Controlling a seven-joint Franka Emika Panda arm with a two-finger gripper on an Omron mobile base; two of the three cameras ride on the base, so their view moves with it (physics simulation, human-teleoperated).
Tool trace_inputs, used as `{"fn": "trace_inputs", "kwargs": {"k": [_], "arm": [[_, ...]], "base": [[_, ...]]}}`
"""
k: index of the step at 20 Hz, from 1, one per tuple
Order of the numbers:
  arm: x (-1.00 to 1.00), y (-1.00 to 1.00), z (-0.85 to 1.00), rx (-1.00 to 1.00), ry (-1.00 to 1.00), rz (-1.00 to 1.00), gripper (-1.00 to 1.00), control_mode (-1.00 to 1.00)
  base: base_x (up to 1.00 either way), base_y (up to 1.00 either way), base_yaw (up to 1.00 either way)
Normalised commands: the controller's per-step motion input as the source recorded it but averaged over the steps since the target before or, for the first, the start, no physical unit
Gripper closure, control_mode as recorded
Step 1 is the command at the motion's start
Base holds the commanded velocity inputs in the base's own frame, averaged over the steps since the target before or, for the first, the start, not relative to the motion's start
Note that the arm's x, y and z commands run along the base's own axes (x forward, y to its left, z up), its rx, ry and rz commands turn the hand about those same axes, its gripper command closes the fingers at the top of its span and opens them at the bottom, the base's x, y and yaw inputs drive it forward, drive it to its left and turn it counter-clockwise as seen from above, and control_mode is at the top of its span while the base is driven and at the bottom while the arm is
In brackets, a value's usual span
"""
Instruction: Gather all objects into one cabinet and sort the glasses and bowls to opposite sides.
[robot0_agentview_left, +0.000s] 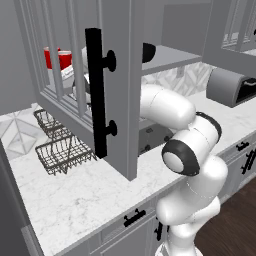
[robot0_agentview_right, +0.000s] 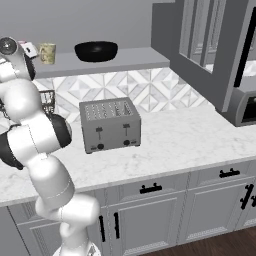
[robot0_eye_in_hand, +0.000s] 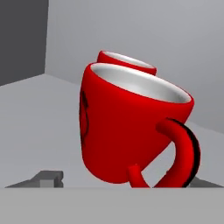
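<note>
A red mug (robot0_eye_in_hand: 127, 127) with a white inside stands right in front of my gripper (robot0_eye_in_hand: 122, 180), its handle toward the lower right of the hand view. The fingers are spread wide on either side of the mug's base, and the gripper is open. A red tumbler (robot0_eye_in_hand: 127, 61) stands just behind the mug. Both red cups (robot0_agentview_left: 57, 59) show through the barred glass door (robot0_agentview_left: 120, 100) of the grey wall cabinet, whose door stands open with its long black handle (robot0_agentview_left: 95, 90). Farther along the same shelf (robot0_agentview_right: 140, 57) sit a beige mottled cup (robot0_agentview_right: 47, 53) and a wide black bowl (robot0_agentview_right: 96, 51).
A grey toaster (robot0_agentview_right: 110, 125) stands on the marble counter (robot0_agentview_right: 175, 145) under the shelf. Two wire baskets (robot0_agentview_left: 62, 152) lie on the counter at the left. A second barred wall cabinet (robot0_agentview_right: 210, 40) hangs to the right, with an appliance (robot0_agentview_right: 245, 107) below it.
</note>
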Motion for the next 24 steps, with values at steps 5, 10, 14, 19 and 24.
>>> {"fn": "trace_inputs", "kwargs": {"k": [5, 10, 14, 19, 24], "arm": [[-0.37, 0.00, -0.19, 0.00, -0.02, 0.00, -1.00, -1.00], [-0.97, -0.34, -0.33, -0.01, -0.03, 0.00, -1.00, -1.00], [-1.00, -0.86, -0.37, 0.00, -0.03, 0.00, -1.00, -1.00], [-1.00, -1.00, -0.28, 0.07, 0.00, 0.00, -1.00, -1.00], [-1.00, -1.00, -0.32, 0.03, -0.05, 0.01, -1.00, -1.00]], "base": [[0.00, 0.00, 0.00], [0.00, 0.00, 0.00], [0.00, 0.00, 0.00], [0.00, 0.00, 0.00], [0.00, 0.00, 0.00]]}}
